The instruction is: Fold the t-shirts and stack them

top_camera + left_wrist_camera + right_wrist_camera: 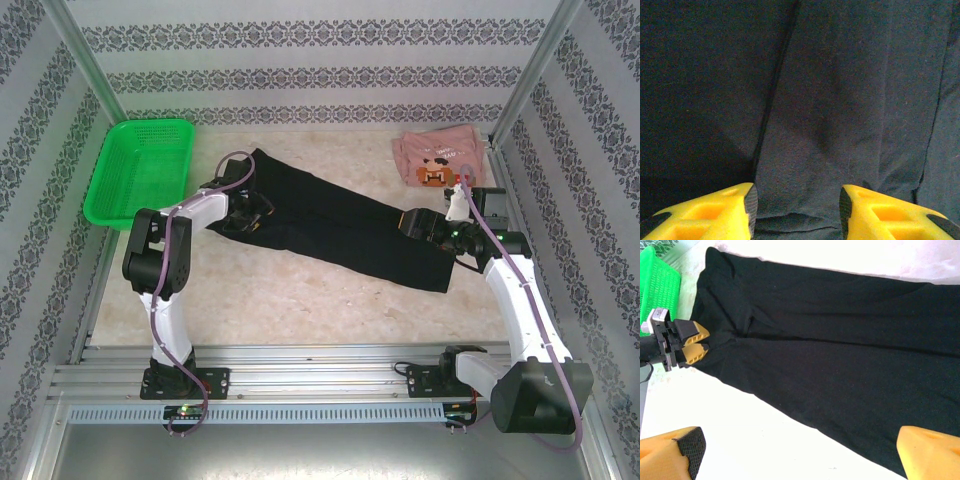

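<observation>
Right end effector (800,440) above black tee (840,340) edge

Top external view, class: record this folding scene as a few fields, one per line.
black t-shirt: laid out long and diagonal, centre
pink t-shirt: folded at far right, print facing up
green basket: far left
left gripper: open, over the black t-shirt's left end
right gripper: open, at its right end

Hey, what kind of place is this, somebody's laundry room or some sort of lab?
Probably a lab test cell dressed up to look homely: two robot arms bolted to an aluminium rail, patterned wall panels held between metal posts, and a marble-look table with a black t-shirt and green basket.
</observation>
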{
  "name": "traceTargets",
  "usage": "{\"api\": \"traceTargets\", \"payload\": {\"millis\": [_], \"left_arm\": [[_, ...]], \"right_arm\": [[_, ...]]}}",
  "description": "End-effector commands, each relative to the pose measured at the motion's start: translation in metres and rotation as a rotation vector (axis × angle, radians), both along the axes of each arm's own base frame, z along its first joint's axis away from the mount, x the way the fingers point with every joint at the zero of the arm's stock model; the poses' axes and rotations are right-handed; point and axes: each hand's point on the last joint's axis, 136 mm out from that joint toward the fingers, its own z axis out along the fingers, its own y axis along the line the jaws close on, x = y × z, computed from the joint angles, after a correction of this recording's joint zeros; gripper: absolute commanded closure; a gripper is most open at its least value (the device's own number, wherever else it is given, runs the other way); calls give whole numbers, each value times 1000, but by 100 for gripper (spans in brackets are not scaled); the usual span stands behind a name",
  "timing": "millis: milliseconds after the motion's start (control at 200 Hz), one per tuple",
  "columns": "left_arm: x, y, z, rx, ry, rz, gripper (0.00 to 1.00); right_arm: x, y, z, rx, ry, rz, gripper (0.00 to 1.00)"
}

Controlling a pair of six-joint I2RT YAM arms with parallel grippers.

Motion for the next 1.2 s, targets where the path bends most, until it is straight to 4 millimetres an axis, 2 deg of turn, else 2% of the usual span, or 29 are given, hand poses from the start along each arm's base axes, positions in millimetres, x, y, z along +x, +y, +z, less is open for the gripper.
{"api": "traceTargets", "payload": {"millis": [0,190,490,664,854,1044,1194], "left_arm": [[-10,10,9,25,23,33,50],[-18,10,2,26,45,40,50],[0,2,-4,9,15,51,56],[6,-4,-4,-11,6,42,64],[12,-7,1,-23,-14,31,80],[17,-10,8,-41,-41,18,99],[28,-15,21,-60,-81,7,100]], "right_arm": [[-4,3,4,-15,-14,28,2],[-2,4,3,-14,-12,31,2],[0,3,2,-8,-13,22,2],[-2,2,0,-10,-9,13,2],[-1,3,-2,1,-4,8,2],[1,3,-1,3,-6,5,2],[3,3,0,2,-8,1,2]]}}
